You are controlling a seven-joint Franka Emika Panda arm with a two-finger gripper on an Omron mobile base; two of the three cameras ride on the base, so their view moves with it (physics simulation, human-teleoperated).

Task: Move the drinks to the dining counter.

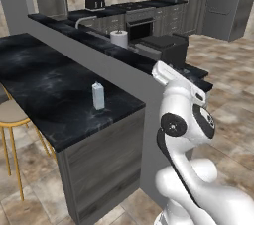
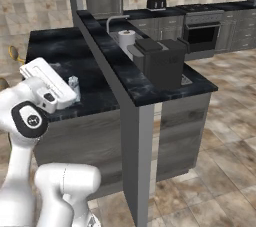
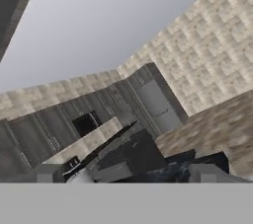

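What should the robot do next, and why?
Probably fetch the other drink. The carton already stands upright on the dining counter, and the end effector is open and empty, pointing up toward the far cabinets, not at any drink.

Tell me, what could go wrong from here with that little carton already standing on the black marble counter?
The carton stands upright on the dining counter, not far from its front edge and close to the white arm. A wide swing of the arm might tip it or push it off. The raised ledge runs between this counter and the kitchen side; an arm reaching across could clip it or the paper towel roll beyond it.
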